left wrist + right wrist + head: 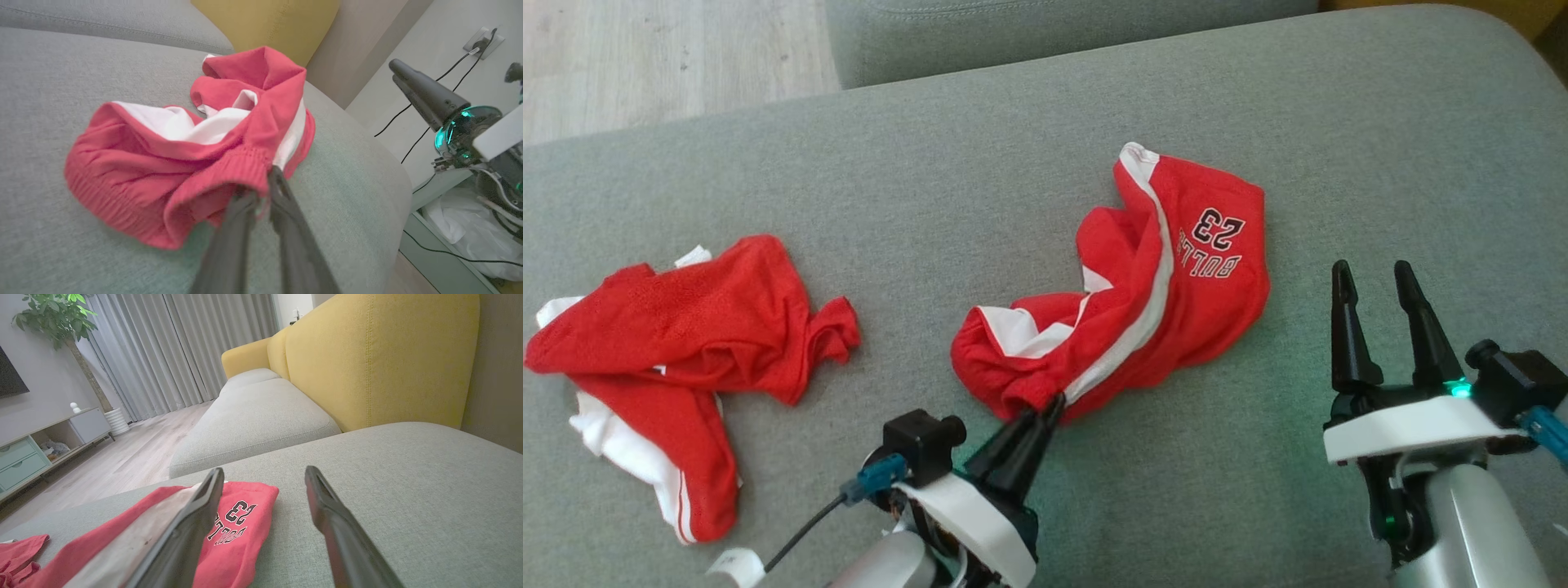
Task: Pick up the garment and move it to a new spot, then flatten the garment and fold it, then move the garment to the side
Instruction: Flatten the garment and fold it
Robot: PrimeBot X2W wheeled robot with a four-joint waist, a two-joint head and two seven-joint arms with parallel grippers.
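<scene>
Left claw [1045,406] clamps the shorts [1217,310] at the waistband [241,165], likely the firmest hold on limp cloth; right claw [1372,271] stands apart.

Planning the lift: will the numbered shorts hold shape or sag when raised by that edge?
Likely floppy: the shorts lie crumpled in soft folds, so they should droop from the left gripper. Probably light, being thin cloth. The ribbed waistband in the pinch may resist slipping, though a single hold could let them swing.
</scene>
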